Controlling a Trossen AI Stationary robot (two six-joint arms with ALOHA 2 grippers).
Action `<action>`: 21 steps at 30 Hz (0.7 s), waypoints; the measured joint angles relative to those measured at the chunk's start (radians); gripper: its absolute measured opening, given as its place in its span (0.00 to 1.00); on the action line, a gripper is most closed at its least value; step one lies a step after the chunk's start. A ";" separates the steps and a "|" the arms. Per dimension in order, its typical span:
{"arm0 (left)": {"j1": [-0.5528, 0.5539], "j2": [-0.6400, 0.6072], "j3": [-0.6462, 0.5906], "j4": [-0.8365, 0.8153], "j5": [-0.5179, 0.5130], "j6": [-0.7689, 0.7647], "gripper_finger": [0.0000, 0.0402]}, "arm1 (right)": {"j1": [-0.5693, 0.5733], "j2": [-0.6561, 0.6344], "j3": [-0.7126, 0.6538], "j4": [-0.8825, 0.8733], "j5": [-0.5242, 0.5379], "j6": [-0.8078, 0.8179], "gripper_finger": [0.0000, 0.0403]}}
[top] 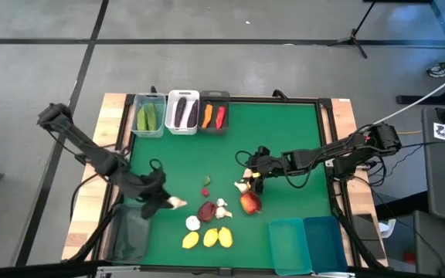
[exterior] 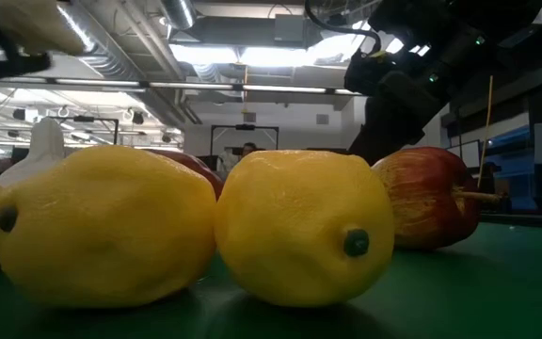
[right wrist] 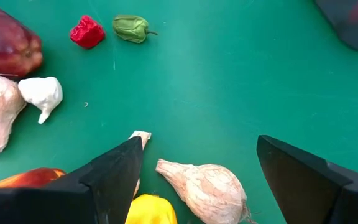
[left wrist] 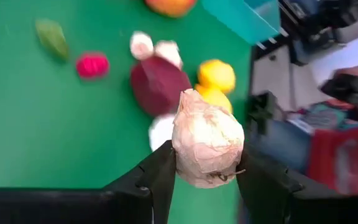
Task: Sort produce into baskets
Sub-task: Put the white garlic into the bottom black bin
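My left gripper [top: 167, 203] is shut on a white garlic bulb [left wrist: 207, 140], above the green mat near its left front. A little to its right lie a dark red fruit [top: 207, 210], more garlic [top: 222, 207] and yellow lemons [top: 208, 238]. Right of centre, my right gripper [right wrist: 199, 142] is open and tilted down. Its fingers stand on either side of another garlic bulb [right wrist: 207, 190] that lies on the mat. A red apple [top: 249, 203] lies just in front of it. My left gripper pinches the garlic bulb by its two wide sides [left wrist: 180, 155] between its two fingers. The fingers slant down from the table's left side. The bulb is lifted clear of the mat, its pointed tip [left wrist: 188, 94] facing away from the wrist.
Along the far edge stand a clear basket [top: 149, 116] with cucumbers, a white one [top: 182, 112] with eggplants and a dark grey one [top: 215, 113] with carrot and chili. A dark translucent basket [top: 134, 232] sits front left. Two teal baskets [top: 306, 243] sit front right. A small red piece [right wrist: 87, 31] and a green piece [right wrist: 131, 27] lie mid-mat.
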 joint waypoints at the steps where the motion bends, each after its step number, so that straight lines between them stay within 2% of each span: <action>1: -0.014 -0.019 0.000 -0.015 0.013 -0.048 0.37 | 0.000 0.000 0.000 0.000 0.005 0.002 0.79; 5: -0.067 -0.054 0.000 -0.055 0.120 -0.234 0.37 | 0.000 0.000 0.000 -0.001 0.005 0.016 0.79; 12: -0.154 -0.037 0.000 -0.089 0.304 -0.522 0.37 | 0.000 0.000 0.000 -0.001 0.005 0.017 0.79; 18: -0.220 -0.035 0.001 -0.165 0.464 -0.715 0.37 | 0.000 0.000 0.000 -0.001 0.006 0.017 0.79; 21: -0.252 -0.035 0.001 -0.232 0.507 -0.781 0.37 | 0.000 0.000 0.000 -0.002 0.006 0.018 0.79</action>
